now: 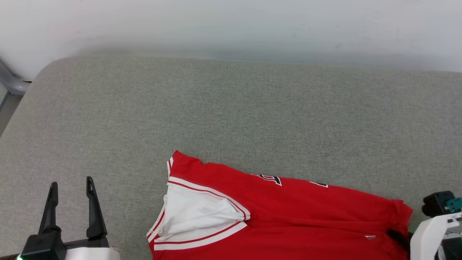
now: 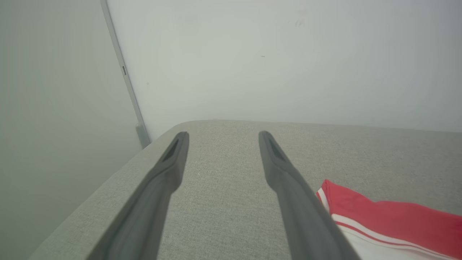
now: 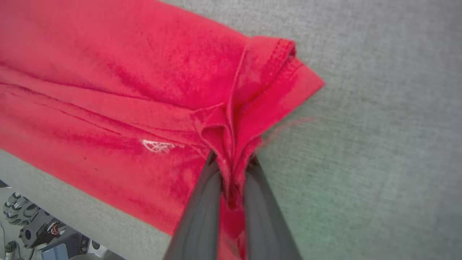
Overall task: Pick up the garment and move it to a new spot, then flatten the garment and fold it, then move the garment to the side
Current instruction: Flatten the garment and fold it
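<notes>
- We log the right pincer point(image 3: 231, 159) clamped on a bunched hem corner of the red jersey T-shirt with white trim point(image 1: 288, 206).
- We log the left pincer point(image 1: 70, 182) with fingers apart, empty.
- The T-shirt lies unlifted along the near edge of the grey fabric-covered desk point(image 1: 231, 108).
- We judge a move is starting, but cannot tell whether folding is done.

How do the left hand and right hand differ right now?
Left hand is open, fingers spread; right hand is shut. Left hand holds nothing, over the grey surface beside the garment; right hand pinches the garment's bunched hem corner. Both have two long dark fingers.
</notes>
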### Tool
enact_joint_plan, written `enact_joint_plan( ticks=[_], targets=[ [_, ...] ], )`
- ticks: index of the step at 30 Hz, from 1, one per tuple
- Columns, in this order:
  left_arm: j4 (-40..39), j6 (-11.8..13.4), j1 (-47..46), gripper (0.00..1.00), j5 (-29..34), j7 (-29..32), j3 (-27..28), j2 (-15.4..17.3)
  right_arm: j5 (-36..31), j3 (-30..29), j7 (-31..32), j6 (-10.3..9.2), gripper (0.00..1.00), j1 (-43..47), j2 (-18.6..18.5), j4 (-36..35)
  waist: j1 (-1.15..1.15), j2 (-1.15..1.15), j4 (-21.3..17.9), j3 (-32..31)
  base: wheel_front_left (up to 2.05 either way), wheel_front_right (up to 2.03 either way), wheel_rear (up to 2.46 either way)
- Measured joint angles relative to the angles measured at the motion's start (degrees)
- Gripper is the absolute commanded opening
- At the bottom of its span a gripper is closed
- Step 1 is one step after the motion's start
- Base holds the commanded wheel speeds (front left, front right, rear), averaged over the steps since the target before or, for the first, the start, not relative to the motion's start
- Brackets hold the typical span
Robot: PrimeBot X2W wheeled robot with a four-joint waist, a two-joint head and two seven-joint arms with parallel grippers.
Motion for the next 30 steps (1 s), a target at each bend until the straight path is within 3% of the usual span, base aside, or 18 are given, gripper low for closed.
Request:
enact_joint_plan(
  ticks=[13,18,23,30],
  targets=[
    [0.04,-1.78,0.66,1.0,2.93,0.0,-0.26,-0.88,-1.26,-9.49,-0.9,-0.01,0.0,-0.27,-6.31,6.58,0.0,0.0,-0.54,-0.97,0.0,0.0,0.0],
    [0.24,-1.76,0.73,1.0,3.68,0.0,-0.99,-0.99,-1.67,-10.99,-1.21,-0.02,0.0,-0.24,-6.11,8.01,0.0,0.0,-0.55,-1.34,0.0,0.0,0.0],
    [0.34,-1.56,1.17,1.0,3.81,0.0,-1.22,-1.03,-0.3,-9.54,-0.6,-0.04,0.0,1.04,-6.0,1.7,0.0,0.0,-1.03,-1.85,0.0,0.0,0.0],
    [0.31,-1.26,1.41,1.0,3.88,0.0,-1.35,-0.99,1.01,-7.67,1.57,-0.05,0.0,3.39,-5.77,-14.55,0.0,0.0,-1.48,-2.17,0.0,0.0,0.0]
  ],
)
